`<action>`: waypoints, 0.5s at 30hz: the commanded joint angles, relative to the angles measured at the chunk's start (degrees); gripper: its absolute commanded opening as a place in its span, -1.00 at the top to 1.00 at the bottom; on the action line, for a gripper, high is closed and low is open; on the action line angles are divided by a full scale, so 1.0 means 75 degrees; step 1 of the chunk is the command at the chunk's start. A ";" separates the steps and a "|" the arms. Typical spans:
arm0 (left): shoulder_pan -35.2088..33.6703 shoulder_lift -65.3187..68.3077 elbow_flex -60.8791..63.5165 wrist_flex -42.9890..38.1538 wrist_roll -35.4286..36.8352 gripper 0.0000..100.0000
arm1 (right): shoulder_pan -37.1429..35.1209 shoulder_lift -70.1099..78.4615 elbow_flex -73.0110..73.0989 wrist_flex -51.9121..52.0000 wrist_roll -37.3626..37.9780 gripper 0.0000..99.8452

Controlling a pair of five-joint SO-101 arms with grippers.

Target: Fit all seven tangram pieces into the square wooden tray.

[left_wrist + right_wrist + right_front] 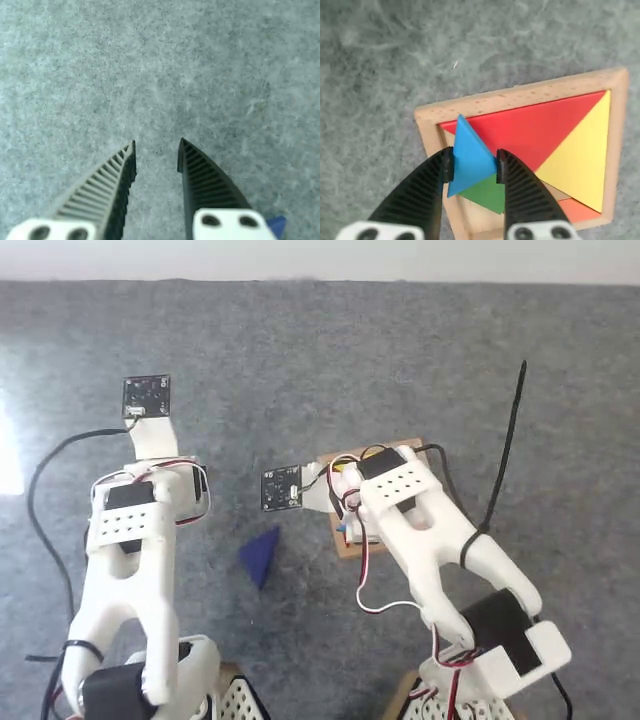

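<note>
The blue triangle (470, 157) is pinched in my right fingers (425, 185) over the tray (520, 95) corner, overlapping the red piece (530, 125) and green piece (482, 195). Released tilted like this, I judge it could ride up on them or the rim instead of seating. My left fingers (107, 185) hang spread over the table (150, 60), near a dark blue piece (262, 555).

Pale wooden tray (520, 98), red piece (525, 131), yellow piece (580, 157), green piece (482, 193), blue triangle (470, 156), grey felt (150, 75).
</note>
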 commanded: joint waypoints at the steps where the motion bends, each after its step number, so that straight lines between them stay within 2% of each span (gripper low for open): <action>1: -0.0047 -0.0223 -0.0393 0.0059 -0.0059 0.74 | 0.0018 -0.0064 -0.0035 0.0182 0.0445 0.91; 6: -0.0047 -0.0223 -0.0393 0.0059 -0.0059 0.74 | 0.0229 -0.0064 -0.0070 0.0322 0.0598 0.86; 12: -0.0047 -0.0223 -0.0393 0.0059 -0.0059 0.74 | 0.0299 -0.0018 -0.0070 0.0322 0.0598 0.42; 15: -0.0047 -0.0223 -0.0393 0.0059 -0.0059 0.74 | 0.0287 -0.0053 -0.0070 0.0322 0.0586 0.34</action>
